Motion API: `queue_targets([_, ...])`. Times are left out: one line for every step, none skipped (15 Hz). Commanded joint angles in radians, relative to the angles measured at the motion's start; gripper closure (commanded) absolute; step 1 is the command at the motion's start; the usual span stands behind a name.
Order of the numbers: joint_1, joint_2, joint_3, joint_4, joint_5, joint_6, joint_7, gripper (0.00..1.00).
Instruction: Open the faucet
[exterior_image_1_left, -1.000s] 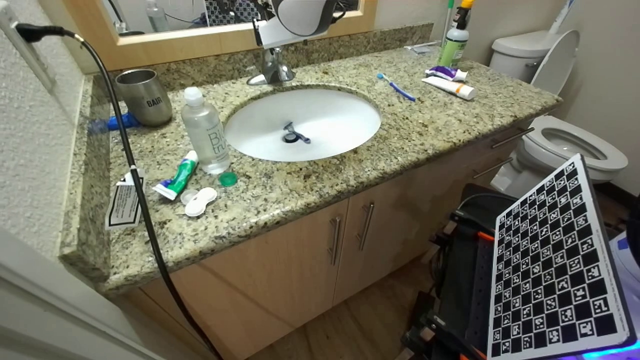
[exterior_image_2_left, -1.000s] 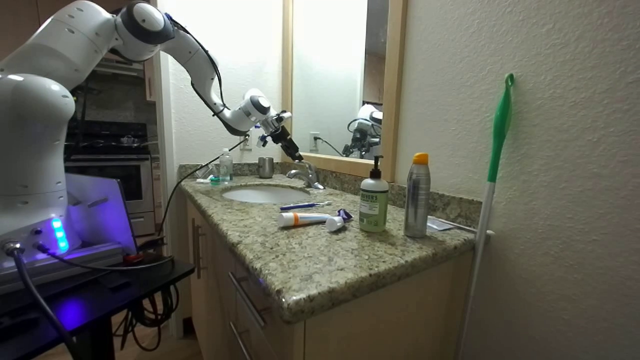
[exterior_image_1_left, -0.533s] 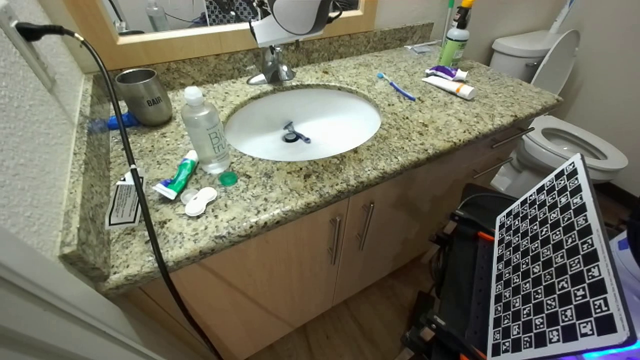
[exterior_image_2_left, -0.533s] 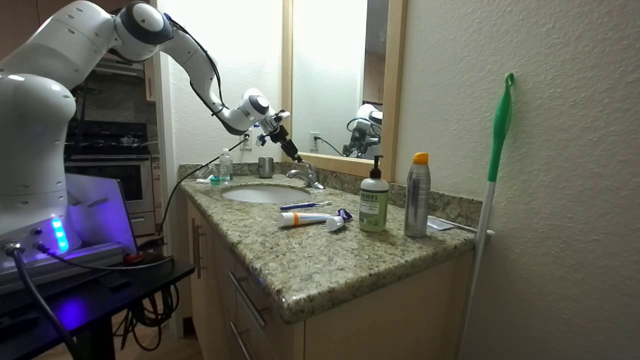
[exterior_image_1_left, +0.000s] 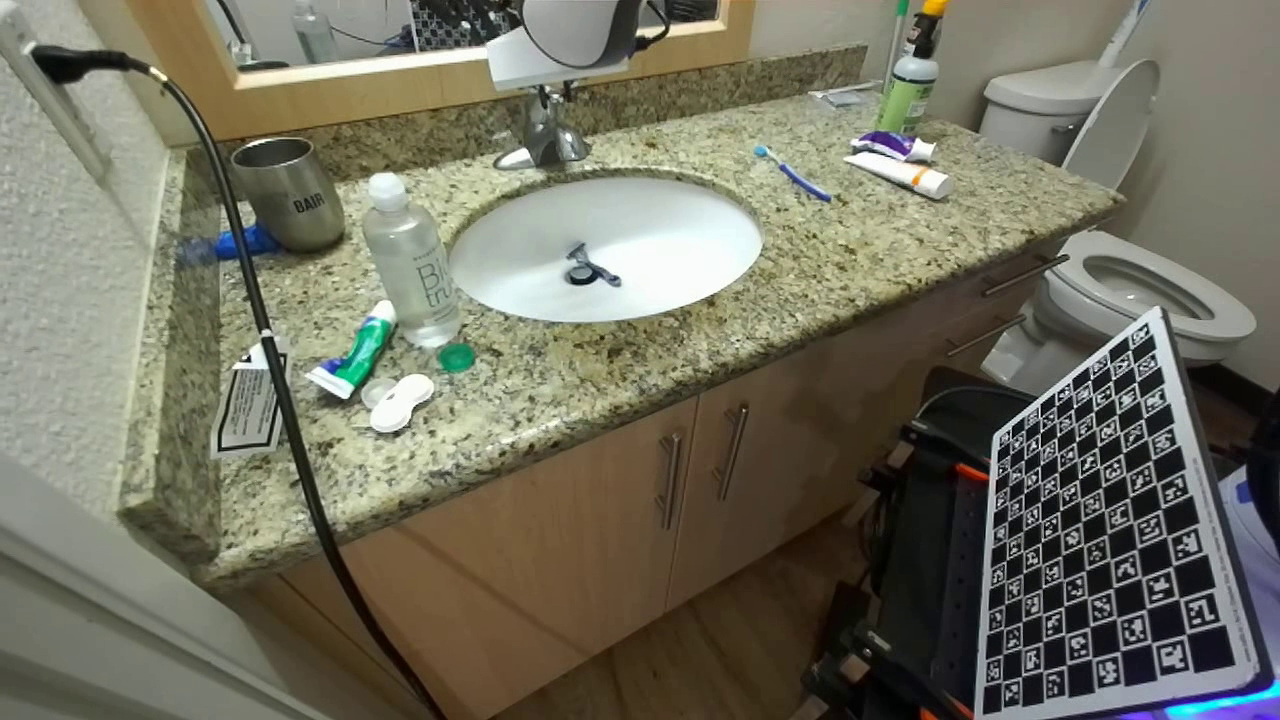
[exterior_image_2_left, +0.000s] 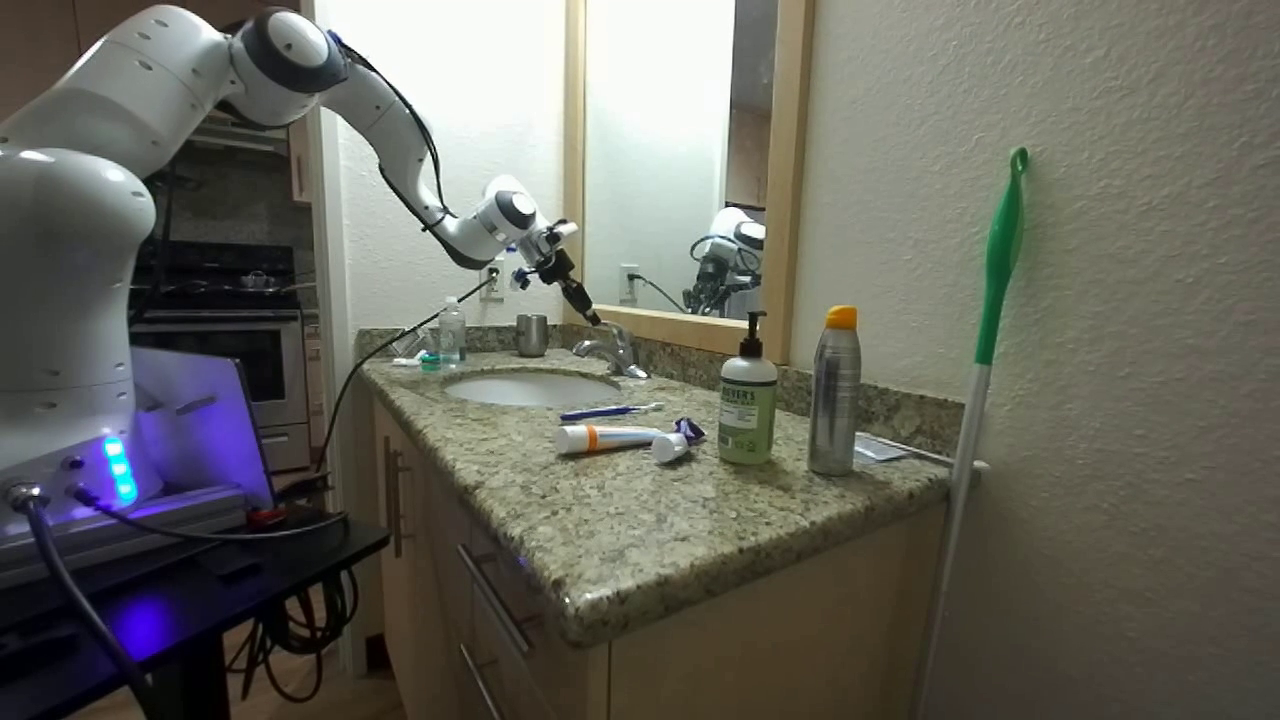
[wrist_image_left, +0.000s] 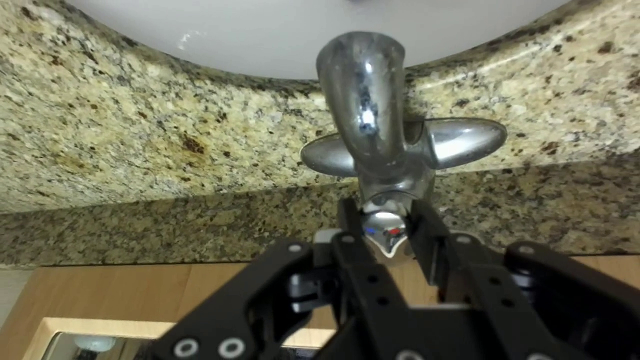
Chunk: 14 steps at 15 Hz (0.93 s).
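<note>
In the wrist view the shiny silver faucet (wrist_image_left: 367, 110) stands behind the basin, its short spout reaching over the rim. Its top lever (wrist_image_left: 384, 220) carries a blue and a red mark. My gripper (wrist_image_left: 384, 209) is shut on this lever, a black finger against each side of it. An exterior view shows the gripper (exterior_image_2_left: 596, 322) slanting down onto the top of the faucet (exterior_image_2_left: 622, 350). Elsewhere, the white wrist hides the lever, and only the body of the faucet (exterior_image_1_left: 546, 140) shows below it.
The white oval basin (exterior_image_1_left: 680, 225) holds a razor (exterior_image_1_left: 597, 268). A clear bottle (exterior_image_1_left: 410, 270) and a metal cup (exterior_image_1_left: 290, 195) stand to one side. A toothbrush (exterior_image_1_left: 795, 178) and a soap bottle (exterior_image_2_left: 748, 410) are on the other. The framed mirror (exterior_image_2_left: 655, 150) rises close behind the faucet.
In an exterior view the wrist has shifted a little left above the faucet. My fingers look closer together than a second ago, now around the lever. The faucet body has not moved.
</note>
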Motion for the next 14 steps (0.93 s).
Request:
queue_targets([0.049,-0.011,-0.095,-0.010,-0.021,0.104,0.134,0.93])
queue_targets([0.060,-0.027,-0.110,-0.032,-0.027,0.134,0.154,0.93])
queue_targets([0.075,-0.047,-0.127,-0.059,-0.029,0.163,0.173,0.93])
queue_targets([0.092,-0.059,-0.149,-0.081,-0.031,0.193,0.193,0.93])
queue_targets([0.108,-0.071,-0.175,-0.100,-0.030,0.227,0.212,0.93])
queue_targets([0.113,-0.087,-0.188,-0.112,-0.041,0.257,0.246,0.93])
queue_targets([0.125,-0.093,-0.214,-0.120,-0.038,0.294,0.279,0.93])
queue_targets([0.134,-0.103,-0.236,-0.121,-0.034,0.321,0.313,0.93])
queue_targets([0.148,-0.116,-0.267,-0.114,-0.034,0.352,0.348,0.93])
queue_targets([0.165,-0.125,-0.303,-0.107,-0.036,0.384,0.387,0.93])
queue_targets([0.182,-0.134,-0.338,-0.097,-0.034,0.414,0.426,0.93])
queue_targets([0.203,-0.152,-0.369,-0.103,-0.024,0.433,0.468,0.45])
queue_targets([0.209,-0.189,-0.369,-0.124,-0.020,0.421,0.462,0.44])
queue_targets([0.174,-0.133,-0.341,-0.070,-0.013,0.401,0.426,0.63])
